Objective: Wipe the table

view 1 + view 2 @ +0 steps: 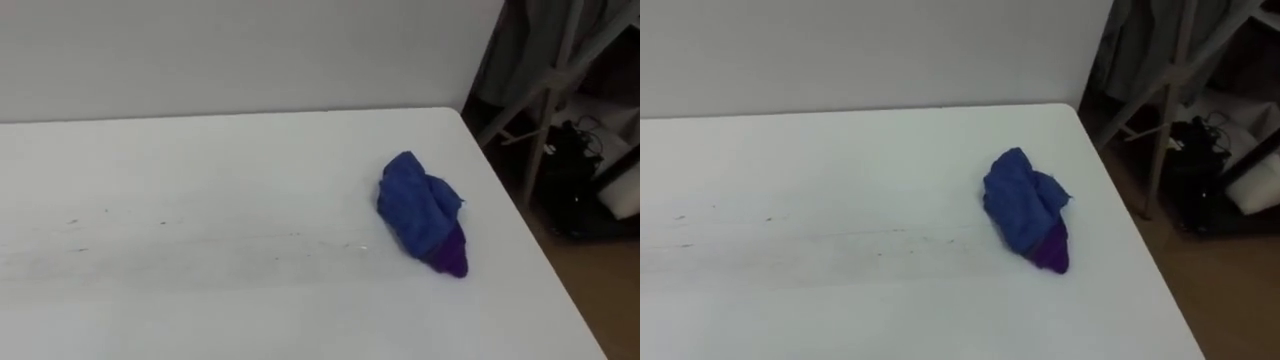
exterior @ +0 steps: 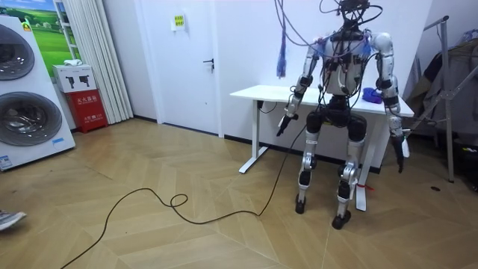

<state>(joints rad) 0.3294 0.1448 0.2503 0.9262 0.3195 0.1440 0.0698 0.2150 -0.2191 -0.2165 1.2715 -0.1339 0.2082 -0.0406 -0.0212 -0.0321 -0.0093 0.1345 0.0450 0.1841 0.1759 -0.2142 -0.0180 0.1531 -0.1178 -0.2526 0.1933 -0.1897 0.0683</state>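
A crumpled blue cloth (image 1: 420,212) with a purple edge lies on the white table (image 1: 200,180), towards its right side and apart from both hands. Faint dark streaks (image 1: 180,240) cross the tabletop to the left of the cloth. In the room view I stand at the table's near edge with my back to the camera and both arms hanging down. My left hand (image 2: 284,125) is at the room view's left, below the table edge. My right hand (image 2: 402,146) hangs beside my right thigh. The cloth (image 2: 371,93) sits on the table just ahead of my right arm.
The table's right edge (image 1: 520,230) drops to a wooden floor. A grey metal rack (image 1: 545,90) and dark items (image 1: 572,165) stand there. A white wall runs behind the table. At the room view's left are washing machines (image 2: 22,90), a red box (image 2: 89,108) and a door (image 2: 190,60).
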